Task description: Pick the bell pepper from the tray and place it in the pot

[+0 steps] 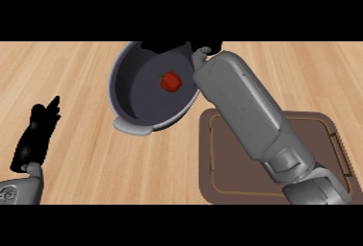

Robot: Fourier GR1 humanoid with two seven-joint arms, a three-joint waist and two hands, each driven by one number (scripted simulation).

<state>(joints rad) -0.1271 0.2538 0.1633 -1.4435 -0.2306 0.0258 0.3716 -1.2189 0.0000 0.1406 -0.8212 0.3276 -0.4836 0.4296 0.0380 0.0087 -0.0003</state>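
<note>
Red bell pepper (171, 81) is lying inside the dark grey round pot (124, 108), just below-left of your right hand (200, 52); finger state: cannot tell. Be lifting straight clear of the rim.

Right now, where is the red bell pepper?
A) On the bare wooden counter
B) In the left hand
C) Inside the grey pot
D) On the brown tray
C: the bell pepper lies on the dark floor inside the pot, apart from the tray at the lower right, while the left hand rests open at the left edge and holds nothing.
</note>
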